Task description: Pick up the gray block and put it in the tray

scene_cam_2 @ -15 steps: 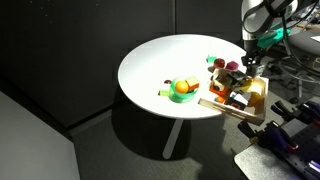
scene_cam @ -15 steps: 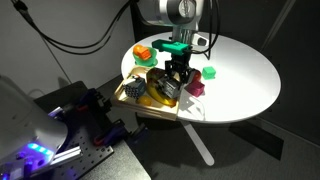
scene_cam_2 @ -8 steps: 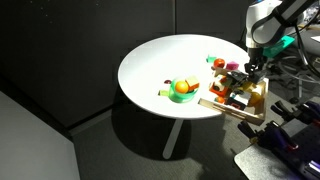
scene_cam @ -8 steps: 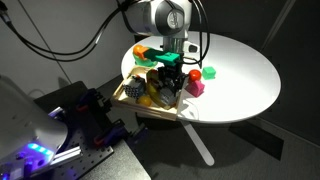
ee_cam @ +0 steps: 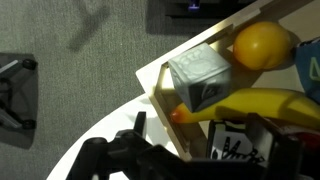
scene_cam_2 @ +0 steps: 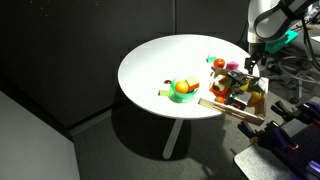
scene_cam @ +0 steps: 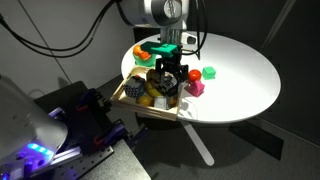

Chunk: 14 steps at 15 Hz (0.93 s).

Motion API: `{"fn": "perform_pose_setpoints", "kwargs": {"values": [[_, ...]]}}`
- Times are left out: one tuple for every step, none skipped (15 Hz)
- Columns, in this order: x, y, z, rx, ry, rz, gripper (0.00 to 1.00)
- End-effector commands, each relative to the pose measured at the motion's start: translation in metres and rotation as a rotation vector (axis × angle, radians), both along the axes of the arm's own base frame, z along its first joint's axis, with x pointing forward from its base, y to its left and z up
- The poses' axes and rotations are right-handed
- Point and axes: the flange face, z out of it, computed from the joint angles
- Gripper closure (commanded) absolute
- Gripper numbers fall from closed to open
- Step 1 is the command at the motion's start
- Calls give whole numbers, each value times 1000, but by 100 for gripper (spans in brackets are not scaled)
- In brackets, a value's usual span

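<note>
In the wrist view the gray block [ee_cam: 200, 75] lies inside the light-wood tray [ee_cam: 157, 92], in a corner next to a yellow round fruit [ee_cam: 262, 45] and a banana [ee_cam: 250, 105]. My gripper [ee_cam: 200, 152] hangs just above the tray with its dark fingers [ee_cam: 112, 155] spread apart. The block is clear of them. In both exterior views the gripper [scene_cam: 166, 84] [scene_cam_2: 247, 78] stands over the tray [scene_cam: 145, 107] [scene_cam_2: 230, 110] at the table's edge. The gray block can be seen beside it in one of them.
A black item with white markings [ee_cam: 235, 145] sits in the tray under the gripper. On the round white table [scene_cam: 240, 70] [scene_cam_2: 150, 55] lie a pink block [scene_cam: 197, 88], a green block [scene_cam: 210, 72] and a green bowl with an orange thing [scene_cam_2: 182, 90]. Dark floor lies around.
The gripper has shifted further over the tray and its jaws have opened. The gray block has been let go and now rests in the tray.
</note>
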Motion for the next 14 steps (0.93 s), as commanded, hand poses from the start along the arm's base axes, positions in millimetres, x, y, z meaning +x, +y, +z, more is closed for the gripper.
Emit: {"fn": "perform_pose_setpoints", "kwargs": {"values": [[-5,11,33,35,-29,-52,0],[-5,14,40,57,-37,-73,0],[-6,17,46,77,-47,-91,0],[-7,20,52,95,-52,-107,0],[-8,24,57,113,-57,-119,0],[-10,27,62,131,-64,-128,0],[-12,30,67,149,-73,-136,0],[-14,32,72,165,-80,-143,0],[-17,34,76,178,-87,-149,0],[-20,36,80,189,-91,-150,0],[-23,38,84,195,-91,-153,0],[-27,39,88,198,-88,-156,0],[-29,39,92,202,-89,-161,0],[-32,40,96,206,-87,-160,0]]}}
